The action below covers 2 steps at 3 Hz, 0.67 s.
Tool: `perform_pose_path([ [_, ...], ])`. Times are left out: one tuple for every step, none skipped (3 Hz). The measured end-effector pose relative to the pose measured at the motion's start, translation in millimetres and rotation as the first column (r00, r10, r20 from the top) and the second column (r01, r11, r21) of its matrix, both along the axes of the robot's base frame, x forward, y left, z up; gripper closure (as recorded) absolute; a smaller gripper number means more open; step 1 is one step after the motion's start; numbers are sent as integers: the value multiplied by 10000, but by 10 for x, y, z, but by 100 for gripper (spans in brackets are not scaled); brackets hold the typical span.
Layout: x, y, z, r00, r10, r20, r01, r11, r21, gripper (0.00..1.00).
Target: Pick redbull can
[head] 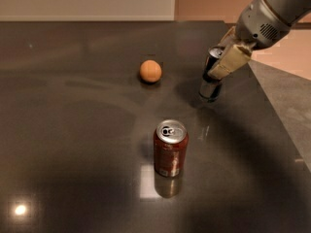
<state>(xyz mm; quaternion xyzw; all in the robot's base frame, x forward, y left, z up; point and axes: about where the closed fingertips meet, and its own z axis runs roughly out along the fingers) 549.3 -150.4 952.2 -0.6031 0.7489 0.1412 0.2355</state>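
Note:
The redbull can is slim and dark blue-and-silver, at the right side of the dark table. It leans slightly. My gripper comes in from the upper right and is shut on the can's upper part, with one beige finger across its front. The can's top rim shows just left of the finger. The base looks just off the tabletop, above its reflection.
A shorter, wider red soda can stands upright in the middle foreground. An orange ball lies to the left of the redbull can. The table's right edge runs diagonally close behind the gripper, with grey floor beyond.

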Motion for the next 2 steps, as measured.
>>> perform_pose_path([
  [-98, 185, 372, 9976, 689, 25, -689, 9974, -188, 100],
  [-98, 185, 372, 9976, 689, 26, -688, 9975, -188, 100],
])
